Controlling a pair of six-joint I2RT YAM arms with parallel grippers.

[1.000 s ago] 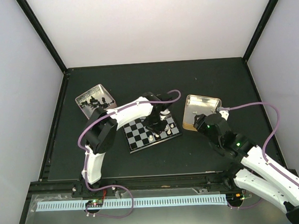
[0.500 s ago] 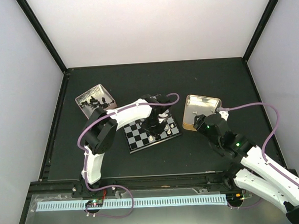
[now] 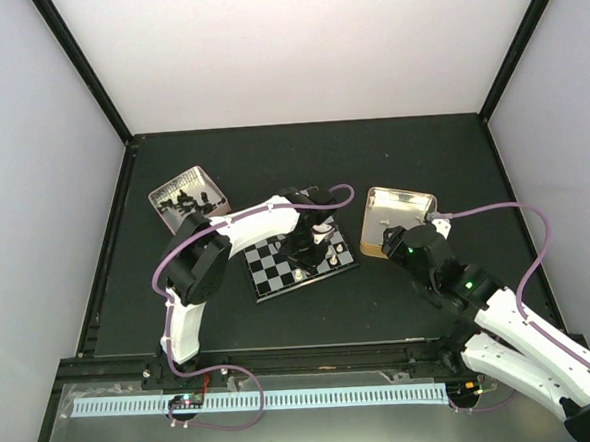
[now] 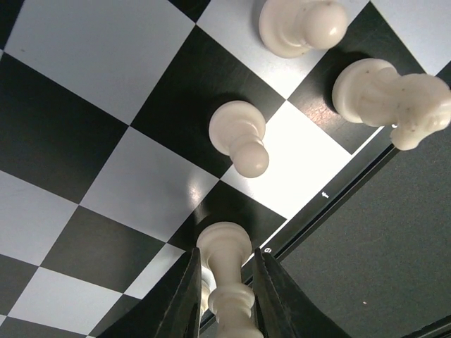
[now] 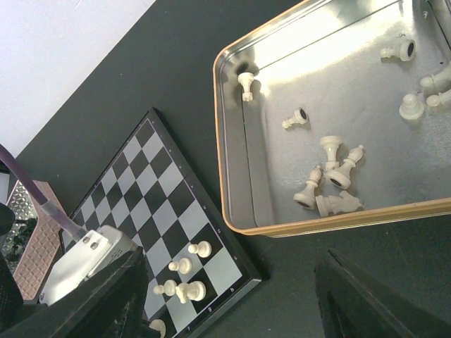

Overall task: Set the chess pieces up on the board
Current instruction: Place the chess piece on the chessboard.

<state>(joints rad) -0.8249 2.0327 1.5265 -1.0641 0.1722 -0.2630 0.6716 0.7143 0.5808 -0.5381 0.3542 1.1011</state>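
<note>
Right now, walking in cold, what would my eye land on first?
Probably the left gripper pinching a cream-white chess piece at the chessboard edge, beside several others standing. Next, the gold-rimmed metal tray right of the board, white pieces toppled inside, and another tray of black pieces on its left.

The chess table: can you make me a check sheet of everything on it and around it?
Surface: dark table.
Job's things: board in the middle, a few white pieces standing near one corner; more lie in the tin; black pieces in the left tray.
Clutter: nothing seen.
Hands: left hand shut on a white piece at the board's edge; right hand open, empty, near the tin.
Cables: a purple cable along each arm.
Surroundings: pale walls, black corner posts.
</note>
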